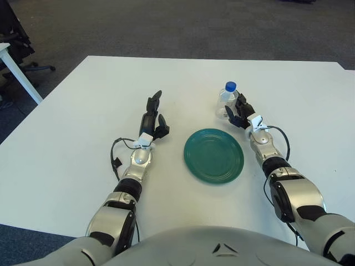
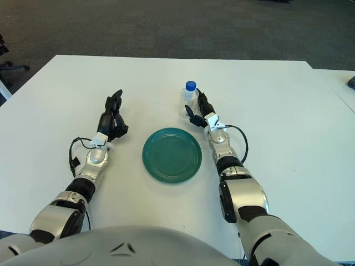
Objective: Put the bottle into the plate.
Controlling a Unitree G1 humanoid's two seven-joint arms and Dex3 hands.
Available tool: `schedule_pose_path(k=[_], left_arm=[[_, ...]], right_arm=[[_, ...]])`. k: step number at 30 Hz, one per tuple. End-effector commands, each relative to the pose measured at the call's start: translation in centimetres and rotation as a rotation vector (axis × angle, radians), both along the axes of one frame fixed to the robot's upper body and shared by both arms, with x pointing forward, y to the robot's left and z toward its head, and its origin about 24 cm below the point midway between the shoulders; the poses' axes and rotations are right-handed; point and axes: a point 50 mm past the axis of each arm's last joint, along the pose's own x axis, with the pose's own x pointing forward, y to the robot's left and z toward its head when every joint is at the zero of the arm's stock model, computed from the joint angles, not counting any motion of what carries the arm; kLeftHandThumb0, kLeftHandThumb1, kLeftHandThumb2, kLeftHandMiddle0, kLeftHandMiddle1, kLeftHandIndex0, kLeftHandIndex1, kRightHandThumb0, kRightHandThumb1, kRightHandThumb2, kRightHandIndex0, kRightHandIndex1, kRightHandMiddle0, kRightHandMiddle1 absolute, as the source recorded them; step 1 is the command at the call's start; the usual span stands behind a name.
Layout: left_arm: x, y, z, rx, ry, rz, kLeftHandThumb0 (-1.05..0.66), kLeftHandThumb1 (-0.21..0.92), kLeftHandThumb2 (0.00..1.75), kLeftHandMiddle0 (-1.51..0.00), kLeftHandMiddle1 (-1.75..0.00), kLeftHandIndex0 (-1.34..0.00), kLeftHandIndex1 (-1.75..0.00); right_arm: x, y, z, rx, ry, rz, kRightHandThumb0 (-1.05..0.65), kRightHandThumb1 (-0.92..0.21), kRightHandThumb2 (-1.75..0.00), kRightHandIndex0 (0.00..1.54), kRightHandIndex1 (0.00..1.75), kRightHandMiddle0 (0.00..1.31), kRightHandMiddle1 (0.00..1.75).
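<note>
In the left eye view, a white tabletop (image 1: 66, 138) carries a round green plate (image 1: 214, 155) near the middle, in front of the robot. A small clear bottle (image 1: 224, 103) with a blue cap (image 1: 231, 86) stands upright on the tabletop, behind the plate and a little to its right, not touching the plate. The right robot hand (image 1: 239, 113) is directly at the right side of the bottle, and its dark fingers (image 1: 229, 114) reach around the lower part of the bottle. From this view I cannot tell if the fingers already press the bottle or only lie close to it. The left robot hand (image 1: 152, 117) shows to the left of the plate, well apart from the bottle. Its fingers are stretched out and relaxed, pointing away from the robot, and they hold nothing.

In the right eye view, the bottle (image 2: 188, 103) stands again behind the plate (image 2: 172, 154), near its far right rim, on the bare tabletop (image 2: 288, 122). The right robot hand (image 2: 199, 113) is close against the bottle, one finger in front of its base and the others beside its body; a firm grip is not clear here either. The left robot hand (image 2: 112, 119) is left of the plate, with open fingers and nothing in it. A black cable (image 2: 75, 152) loops beside the left wrist.
</note>
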Motion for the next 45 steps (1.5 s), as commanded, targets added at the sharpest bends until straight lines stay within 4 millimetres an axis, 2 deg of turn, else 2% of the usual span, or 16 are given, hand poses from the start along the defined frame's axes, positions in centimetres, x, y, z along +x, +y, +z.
schedule_pose_path(k=[1,6,10,19,32,37,39,41,42,43,44,45], left_arm=[[-5.8,0.3,-6.4,0.013,0.271,0.017,-1.05,0.92,1.16,-0.23,-0.01,0.0,-0.48],[-5.8,0.3,-6.3,0.007,0.268,0.018,-1.05,0.92,1.16,-0.23,-0.01,0.0,-0.48],[-5.7,0.2,-6.3,0.01,0.264,0.021,-1.05,0.92,1.16,-0.23,-0.01,0.0,-0.48],[-5.7,0.0,-6.3,0.007,0.265,0.016,-1.05,0.92,1.16,-0.22,0.0,0.0,-0.47],[-5.6,-0.6,-6.6,-0.046,0.296,0.023,-1.05,0.92,1.15,-0.22,0.0,0.0,-0.44],[-5.6,-0.7,-6.6,-0.058,0.292,0.025,-1.05,0.92,1.15,-0.21,0.0,0.0,-0.41],[-5.6,-0.8,-6.6,-0.059,0.293,0.031,-1.05,0.92,1.15,-0.21,0.0,0.0,-0.41],[-5.6,-0.9,-6.6,-0.065,0.292,0.041,-1.05,0.92,1.15,-0.22,-0.01,0.0,-0.41],[-5.7,-0.9,-6.6,-0.068,0.29,0.045,-1.05,0.92,1.14,-0.22,-0.01,0.0,-0.41],[-5.7,-0.8,-6.6,-0.074,0.286,0.047,-1.05,0.92,1.14,-0.22,-0.01,0.0,-0.41],[-5.7,-0.8,-6.6,-0.078,0.284,0.049,-1.05,0.92,1.14,-0.22,-0.01,0.0,-0.43],[-5.8,-0.8,-6.6,-0.08,0.282,0.049,-1.05,0.92,1.14,-0.23,-0.01,0.0,-0.43]], right_arm=[[1.0,0.9,1.3,-0.061,-0.042,0.025,-1.05,-0.92,-0.56,0.0,0.0,0.0,0.0],[1.2,1.6,1.5,-0.084,-0.05,0.041,-1.05,-0.92,-0.58,0.0,0.0,0.0,0.0],[1.6,2.7,2.1,-0.102,-0.079,0.07,-1.05,-0.92,-0.58,0.0,0.0,0.0,0.0],[2.8,3.5,3.6,-0.162,-0.076,0.104,-1.05,-0.92,-0.53,0.0,0.0,0.0,0.0],[4.0,4.3,4.1,-0.417,-0.054,-0.031,-1.05,-0.92,-0.47,0.0,0.0,0.0,0.0],[3.9,4.0,3.8,-0.489,-0.062,-0.065,-1.05,-0.92,-0.44,0.07,0.03,0.04,0.03],[3.9,3.9,3.8,-0.506,-0.069,-0.076,-1.05,-0.92,-0.43,0.12,0.03,0.02,0.17],[3.9,3.8,3.8,-0.515,-0.081,-0.092,-1.05,-0.92,-0.4,0.19,0.04,0.01,0.37],[3.9,3.8,3.8,-0.516,-0.087,-0.099,-1.05,-0.92,-0.36,0.24,0.06,0.0,0.56],[3.9,3.7,3.9,-0.506,-0.092,-0.113,-1.05,-0.92,-0.35,0.26,0.07,0.0,0.62],[3.9,3.6,3.9,-0.498,-0.096,-0.122,-1.05,-0.92,-0.3,0.28,0.2,0.0,0.9],[3.9,3.5,3.9,-0.493,-0.098,-0.128,-1.04,-0.92,-0.27,0.22,0.43,0.0,1.09]])
